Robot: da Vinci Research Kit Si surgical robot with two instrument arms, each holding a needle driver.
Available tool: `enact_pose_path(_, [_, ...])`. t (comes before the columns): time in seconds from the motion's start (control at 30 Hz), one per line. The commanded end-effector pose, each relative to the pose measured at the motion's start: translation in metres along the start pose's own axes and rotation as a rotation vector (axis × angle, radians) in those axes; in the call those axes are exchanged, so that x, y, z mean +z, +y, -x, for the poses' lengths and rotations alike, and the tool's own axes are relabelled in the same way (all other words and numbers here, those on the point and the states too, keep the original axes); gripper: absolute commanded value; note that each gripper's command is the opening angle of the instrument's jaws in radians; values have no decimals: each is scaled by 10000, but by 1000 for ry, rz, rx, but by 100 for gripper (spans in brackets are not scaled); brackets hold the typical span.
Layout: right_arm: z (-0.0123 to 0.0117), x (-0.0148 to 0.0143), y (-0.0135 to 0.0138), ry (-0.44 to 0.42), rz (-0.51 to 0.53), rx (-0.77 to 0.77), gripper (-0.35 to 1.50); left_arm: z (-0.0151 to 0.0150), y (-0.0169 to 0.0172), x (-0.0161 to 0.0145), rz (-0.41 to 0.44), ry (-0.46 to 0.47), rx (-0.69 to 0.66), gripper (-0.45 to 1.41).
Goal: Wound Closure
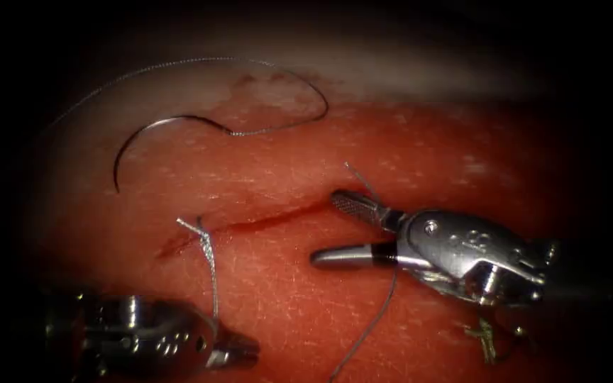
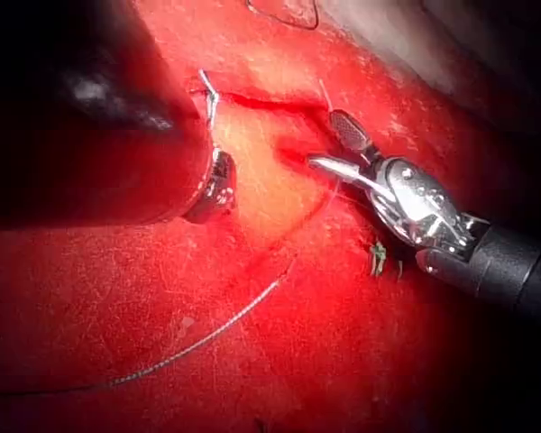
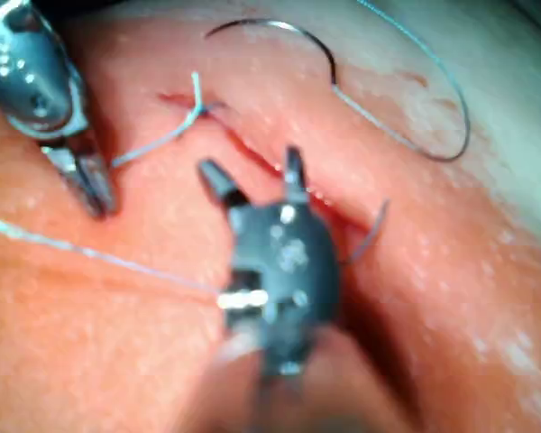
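The curved needle [image 1: 136, 138] lies free on the tissue [image 1: 285, 312], left of and beyond the cut [image 1: 264, 221], and is not in the tissue. Its thread [image 1: 299, 120] loops away across the far tissue. A stitch [image 1: 201, 230] sits at the cut's left end. From it a strand [image 1: 212, 284] runs down into my left tool [image 1: 239, 351], whose jaws are shut on it. My right tool [image 1: 331, 230] hovers at the cut's right part, jaws wide open and holding nothing. In the right wrist view the right tool [image 3: 252, 171] straddles the cut, with the needle [image 3: 279, 32] beyond it.
Another strand [image 1: 377, 319] passes under the right tool and runs off toward the near edge; it also crosses the tissue in the left wrist view [image 2: 198, 343]. A small greenish thread remnant [image 1: 487, 339] lies near the right tool's wrist. Red fluid lines the cut.
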Motion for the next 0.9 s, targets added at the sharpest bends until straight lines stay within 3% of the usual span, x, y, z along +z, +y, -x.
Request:
enact_pose_path(0.03, [5,12,-5,-2,-21,1,109,-3,-1,-4,-2,16,12,-35])
enact_pose_path(0.1, [3,16,-5,-4,-36,2,109,-4,-5,-15,-9,33,13,-35])
enact_pose_path(0.33, [-14,57,-3,5,-171,-257,109,8,-28,-58,-38,72,6,-35])
enact_pose_path(0.5, [-16,86,-23,22,-251,-351,111,18,-47,-81,-70,82,4,-35])
enact_pose_path(0.9, [-17,121,-49,51,-251,-393,111,12,-54,-96,-107,92,6,-35])
